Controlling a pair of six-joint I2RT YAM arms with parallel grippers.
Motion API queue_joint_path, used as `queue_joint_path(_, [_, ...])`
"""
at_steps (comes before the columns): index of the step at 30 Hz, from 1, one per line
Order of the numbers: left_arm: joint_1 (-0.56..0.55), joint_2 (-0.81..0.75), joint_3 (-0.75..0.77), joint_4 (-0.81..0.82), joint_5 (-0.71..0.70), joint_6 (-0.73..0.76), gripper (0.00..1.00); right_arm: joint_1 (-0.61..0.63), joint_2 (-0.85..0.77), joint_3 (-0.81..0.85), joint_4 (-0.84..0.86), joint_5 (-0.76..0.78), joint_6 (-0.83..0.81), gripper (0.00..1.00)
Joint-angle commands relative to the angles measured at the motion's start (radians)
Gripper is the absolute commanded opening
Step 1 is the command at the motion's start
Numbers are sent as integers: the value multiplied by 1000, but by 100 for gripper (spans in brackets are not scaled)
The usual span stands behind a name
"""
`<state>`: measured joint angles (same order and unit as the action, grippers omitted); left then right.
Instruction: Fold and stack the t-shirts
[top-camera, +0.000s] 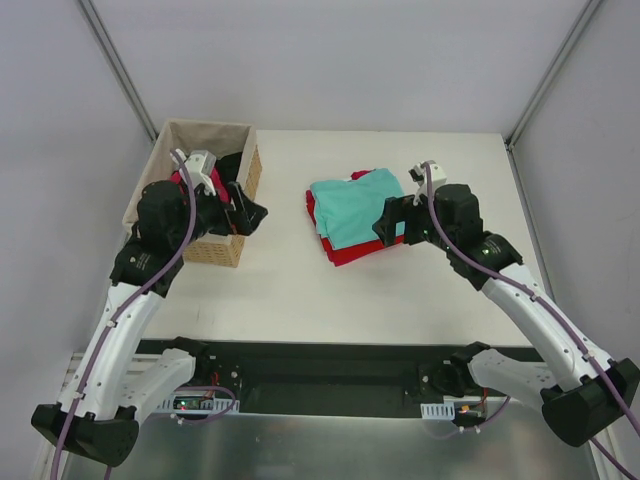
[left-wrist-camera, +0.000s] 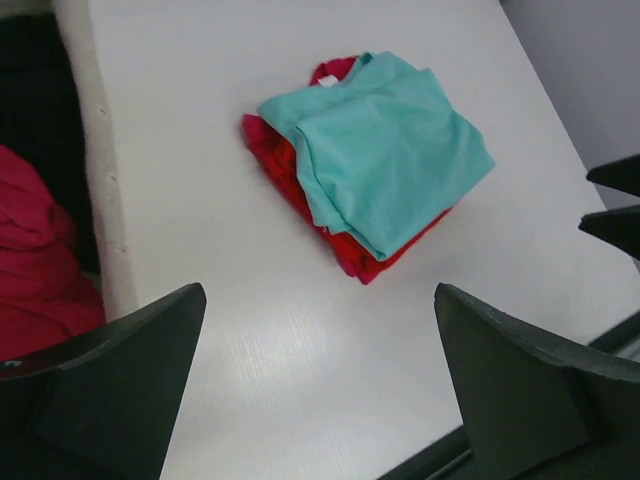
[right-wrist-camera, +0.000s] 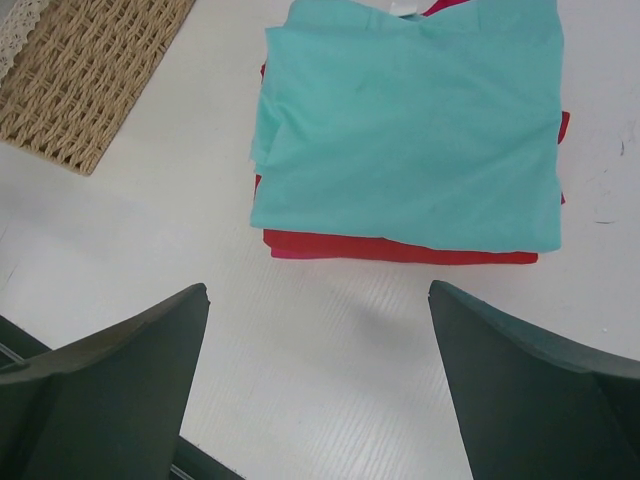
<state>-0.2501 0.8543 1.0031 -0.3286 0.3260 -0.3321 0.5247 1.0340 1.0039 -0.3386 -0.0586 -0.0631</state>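
Grippers both spread wide, holding nothing.
The left gripper (top-camera: 247, 216) hangs by the near corner of the tan woven wicker basket (top-camera: 222, 250) at 10 o'clock, where a magenta-pink t-shirt (left-wrist-camera: 35, 265) and a black t-shirt (top-camera: 232, 166) lie; the right gripper (top-camera: 390, 222) hovers at the 3 o'clock edge of the folded teal cloth t-shirt (top-camera: 356, 205), stacked on a folded red t-shirt (top-camera: 352, 250) mid-table. The white tabletop (top-camera: 300, 300) runs from the stack to the 6 o'clock edge.

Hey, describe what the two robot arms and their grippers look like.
The left arm and right arm have white links, black joints and a lilac cable along each. The left gripper and right gripper have dark, wedge-shaped fingers.
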Motion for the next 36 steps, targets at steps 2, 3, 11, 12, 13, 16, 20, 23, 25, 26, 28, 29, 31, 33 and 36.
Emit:
queue_joint_path(2, [-11, 106, 208, -101, -224, 162, 99, 8, -32, -16, 44, -27, 25, 97])
queue_joint_path(3, [-11, 135, 241, -153, -267, 192, 99, 12, -32, -16, 46, -30, 26, 96])
queue_joint_path(11, [-3, 403, 373, -216, -445, 223, 99, 18, -57, -24, 46, -27, 19, 97])
queue_joint_path(12, [2, 448, 376, -216, -446, 220, 99, 20, -61, -28, 47, -27, 17, 97])
queue_joint_path(13, [9, 466, 374, -217, -444, 214, 99, 18, -66, -30, 44, -27, 17, 97])
queue_joint_path(16, [40, 528, 364, -207, -415, 196, 99, 18, -81, -36, 39, -24, 9, 97])
queue_joint_path(20, [49, 600, 371, -184, -380, 206, 99, 18, -92, -47, 36, -15, 3, 97])
queue_joint_path(23, [49, 650, 368, -170, -372, 211, 99, 20, -100, -48, 32, -20, 3, 96])
queue_joint_path(25, [52, 689, 355, -161, -369, 214, 99, 18, -106, -53, 32, -17, 3, 97])
queue_joint_path(26, [55, 703, 351, -156, -363, 217, 99, 18, -112, -54, 33, -15, 2, 96])
queue_joint_path(28, [60, 742, 345, -153, -360, 220, 99, 18, -115, -54, 33, -15, 0, 96])
queue_joint_path(29, [61, 753, 341, -152, -358, 223, 99, 18, -114, -53, 32, -18, 2, 97])
queue_joint_path(31, [67, 770, 327, -142, -349, 225, 95, 18, -114, -53, 32, -20, 2, 97])
queue_joint_path(33, [75, 775, 313, -133, -341, 228, 76, 18, -112, -53, 35, -21, 2, 97])
queue_joint_path(36, [116, 787, 295, -124, -340, 219, 7, 20, -107, -53, 38, -24, 3, 97])
